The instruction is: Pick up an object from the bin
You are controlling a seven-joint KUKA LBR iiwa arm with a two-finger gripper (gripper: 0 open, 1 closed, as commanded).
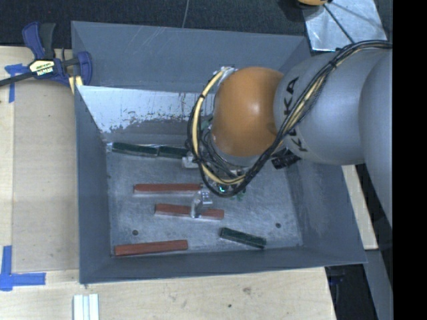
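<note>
My gripper (199,206) is low in the middle of the bin, its metal tip down on a reddish-brown flat stick (175,210). That stick lies crosswise and runs out to both sides of the tip. A second brown stick (165,188) lies just behind it, parallel. To the right in front is a short dark green stick (242,238).
A third brown stick (151,247) lies along the bin's front wall at the left. Two short dark green sticks lie end to end against the back wall. The arm and its orange dome hang over the bin's right half.
</note>
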